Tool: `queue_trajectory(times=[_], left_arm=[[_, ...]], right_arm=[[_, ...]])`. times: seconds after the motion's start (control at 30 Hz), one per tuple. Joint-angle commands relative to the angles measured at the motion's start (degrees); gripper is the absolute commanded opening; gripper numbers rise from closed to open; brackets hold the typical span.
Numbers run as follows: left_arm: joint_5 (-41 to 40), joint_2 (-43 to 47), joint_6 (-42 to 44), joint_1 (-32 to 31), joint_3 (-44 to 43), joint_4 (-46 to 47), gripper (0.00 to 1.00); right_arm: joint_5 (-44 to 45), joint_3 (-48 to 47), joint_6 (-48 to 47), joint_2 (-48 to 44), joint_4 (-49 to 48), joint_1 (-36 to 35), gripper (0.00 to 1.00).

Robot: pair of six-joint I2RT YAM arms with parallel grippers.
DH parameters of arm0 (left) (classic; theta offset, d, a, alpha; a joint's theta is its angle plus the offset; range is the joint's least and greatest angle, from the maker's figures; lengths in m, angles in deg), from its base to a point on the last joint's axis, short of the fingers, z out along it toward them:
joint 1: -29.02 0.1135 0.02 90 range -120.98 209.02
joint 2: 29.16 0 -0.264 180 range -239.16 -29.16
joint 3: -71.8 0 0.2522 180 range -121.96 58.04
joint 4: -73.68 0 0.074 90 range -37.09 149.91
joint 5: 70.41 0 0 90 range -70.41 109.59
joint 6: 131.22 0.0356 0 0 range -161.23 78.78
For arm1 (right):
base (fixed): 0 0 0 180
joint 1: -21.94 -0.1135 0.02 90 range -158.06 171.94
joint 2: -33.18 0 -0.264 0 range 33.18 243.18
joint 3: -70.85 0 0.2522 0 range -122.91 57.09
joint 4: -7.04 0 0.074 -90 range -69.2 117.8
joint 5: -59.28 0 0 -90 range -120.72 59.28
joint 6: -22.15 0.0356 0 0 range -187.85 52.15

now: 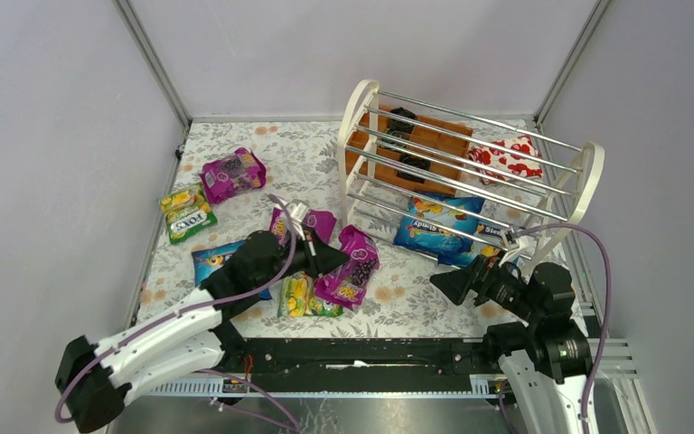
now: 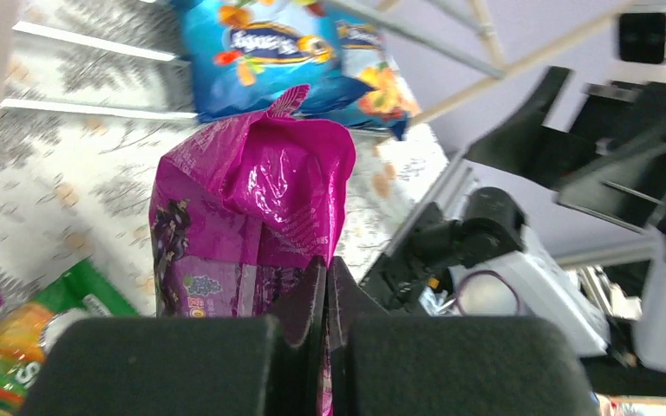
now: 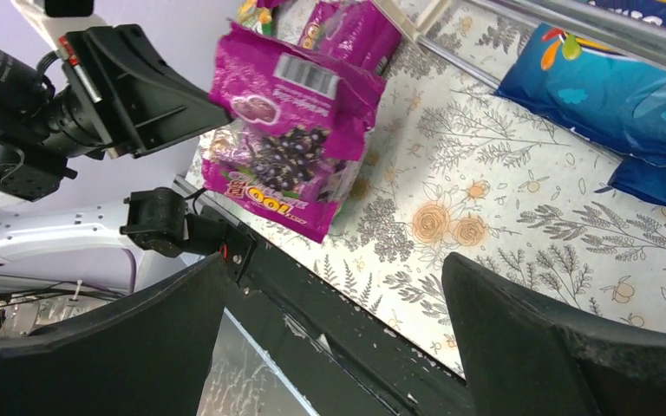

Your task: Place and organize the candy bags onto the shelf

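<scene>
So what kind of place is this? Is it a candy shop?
Probably not a shop: it looks like a robot practice booth. Plain grey walls box in a table, a left arm and right arm are bolted to its edge, and candy bags lie beside a shelf.

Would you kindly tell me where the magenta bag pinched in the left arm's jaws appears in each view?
Top external: magenta bag, centre, slightly low.
Left wrist: magenta bag, centre of the picture.
Right wrist: magenta bag, upper middle.
Shared landmark: the blue bag, in all three.
</scene>
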Motion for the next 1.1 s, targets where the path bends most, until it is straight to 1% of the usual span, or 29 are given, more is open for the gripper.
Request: queue_trajectory(times=[0.0,0.07,0.17,0.27,0.37,0.47,0.57,0.63,0.73,0.8,0.87,0.97,1.07], left_arm=[[10.2,8.4,3.2,-0.2,-3.1,6.9,0.0],[11.8,10.3,3.3,-0.2,-5.2,6.2,0.0],[11.3,10.3,1.9,-0.2,-9.8,4.9,0.0],[11.9,7.3,-2.4,-0.2,-14.9,8.3,0.0],[14.6,1.3,-9.1,-0.2,-19.7,18.0,0.0],[17.2,-5.3,-13.7,-0.6,-26.0,27.2,0.0],[17.1,-11.6,-15.3,-1.6,-33.3,31.0,0.0],[16.3,-15.6,-16.3,-2.5,-38.3,33.4,0.0],[14.4,-22.0,-18.0,-3.5,-44.7,36.3,0.0],[13.3,-26.4,-20.5,-3.9,-48.4,39.2,0.0],[12.7,-30.8,-23.4,-4.4,-51.6,43.7,0.0],[12.2,-36.8,-26.7,-4.8,-56.3,47.3,0.0],[11.1,-40.9,-28.6,-5.0,-58.7,49.3,0.0]], right_arm=[[1.6,-5.8,-1.8,-2.1,3.8,-0.2,1.0],[2.5,-8.0,-2.1,-2.6,5.4,-0.2,1.0],[3.0,-11.0,-2.2,-2.6,6.9,-0.3,1.0],[2.9,-12.9,-0.4,-2.6,5.7,-0.2,1.0],[2.6,-14.8,1.4,-1.5,2.6,-0.2,1.0],[3.2,-20.1,1.5,1.6,1.6,-0.2,1.0],[4.6,-25.4,1.4,5.3,0.9,-0.2,1.0],[6.8,-28.6,3.3,8.1,0.1,-0.2,1.0],[11.7,-33.7,9.8,12.2,-1.5,-0.2,1.0],[16.5,-37.5,13.8,15.7,-0.9,-0.2,1.0],[19.8,-40.9,16.1,18.1,-1.3,-0.2,1.0],[23.3,-43.4,18.9,20.4,-3.7,-0.2,1.0],[24.0,-44.2,21.7,22.7,-7.4,-0.2,1.0]])
